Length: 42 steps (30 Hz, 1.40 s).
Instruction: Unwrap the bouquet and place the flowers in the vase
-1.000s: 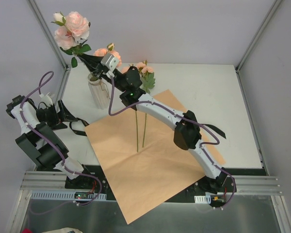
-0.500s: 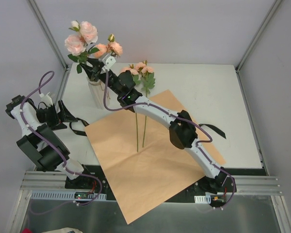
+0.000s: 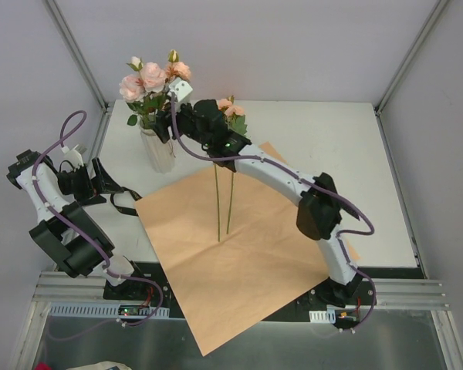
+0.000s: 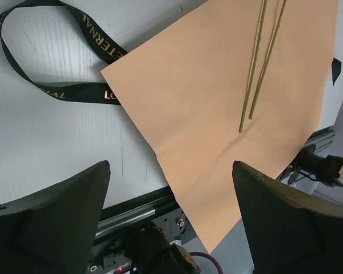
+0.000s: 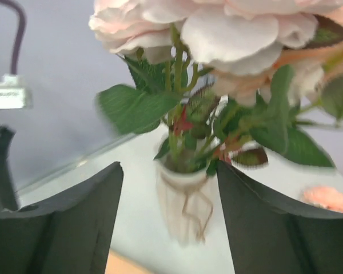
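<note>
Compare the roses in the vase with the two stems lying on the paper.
The roses in the vase stand upright, their stems down in the vase; the two stems lie flat, side by side, on the paper. The vase bunch is fuller, with several blooms; fewer blooms show on the lying pair. Both have peach-pink blooms, green leaves and thin green stems.
</note>
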Available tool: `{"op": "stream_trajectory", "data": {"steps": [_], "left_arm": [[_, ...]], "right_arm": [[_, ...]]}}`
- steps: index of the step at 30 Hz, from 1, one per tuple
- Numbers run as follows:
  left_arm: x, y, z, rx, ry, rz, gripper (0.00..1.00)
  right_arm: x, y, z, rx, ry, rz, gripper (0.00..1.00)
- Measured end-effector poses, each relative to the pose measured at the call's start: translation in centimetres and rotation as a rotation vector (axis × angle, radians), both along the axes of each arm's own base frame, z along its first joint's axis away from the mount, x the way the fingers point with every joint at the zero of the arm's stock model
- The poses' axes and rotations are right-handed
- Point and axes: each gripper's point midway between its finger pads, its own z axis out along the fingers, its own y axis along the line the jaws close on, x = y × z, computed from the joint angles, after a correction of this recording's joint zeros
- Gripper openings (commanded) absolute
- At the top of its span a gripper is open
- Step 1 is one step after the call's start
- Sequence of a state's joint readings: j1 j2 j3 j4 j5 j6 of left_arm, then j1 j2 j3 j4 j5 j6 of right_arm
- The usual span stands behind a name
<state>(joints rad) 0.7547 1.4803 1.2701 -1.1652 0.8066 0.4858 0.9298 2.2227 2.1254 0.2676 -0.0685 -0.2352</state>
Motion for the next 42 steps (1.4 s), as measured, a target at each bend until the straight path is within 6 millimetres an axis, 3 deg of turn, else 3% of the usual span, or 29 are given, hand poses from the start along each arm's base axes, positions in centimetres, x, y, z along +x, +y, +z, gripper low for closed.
{"op": "stream_trajectory", "data": {"steps": [5,8,12,16,19,22,26,29,33,40,42], "left_arm": [[0.1,-0.2,0.2,-0.012,-0.011,-0.001,0.88],[0.2,-0.3,0.3,-0.019,-0.018,-0.001,0.88],[0.2,-0.4,0.4,-0.019,-0.024,-0.002,0.89],[0.1,-0.5,0.6,-0.013,-0.031,-0.003,0.90],[0.1,-0.5,0.6,-0.012,-0.032,-0.003,0.91],[0.1,-0.5,0.6,-0.012,-0.032,-0.003,0.91],[0.1,-0.5,0.6,-0.013,-0.031,-0.003,0.91],[0.1,-0.5,0.6,-0.014,-0.030,-0.003,0.91],[0.1,-0.5,0.6,-0.014,-0.030,-0.003,0.92],[0.1,-0.5,0.6,-0.012,-0.032,-0.006,0.92],[0.1,-0.5,0.6,-0.012,-0.032,-0.006,0.92]], "right_arm": [[-4.5,-5.4,1.4,-0.100,0.071,0.008,0.84],[-6.3,-7.9,3.0,-0.130,0.080,0.004,0.98],[-7.8,-11.0,2.7,-0.194,0.111,-0.022,0.96],[-7.5,-14.5,-2.4,-0.282,0.217,-0.139,0.96],[-6.6,-17.1,-8.4,-0.382,0.350,-0.206,0.96],[-3.6,-19.7,-13.5,-0.468,0.505,-0.313,0.99],[1.0,-21.8,-18.8,-0.555,0.657,-0.448,0.86],[2.5,-23.1,-22.3,-0.625,0.732,-0.525,0.78],[3.5,-23.5,-24.8,-0.663,0.789,-0.578,0.71],[6.4,-22.7,-26.0,-0.603,0.815,-0.621,0.55],[6.8,-22.6,-26.6,-0.598,0.827,-0.630,0.54]]}}
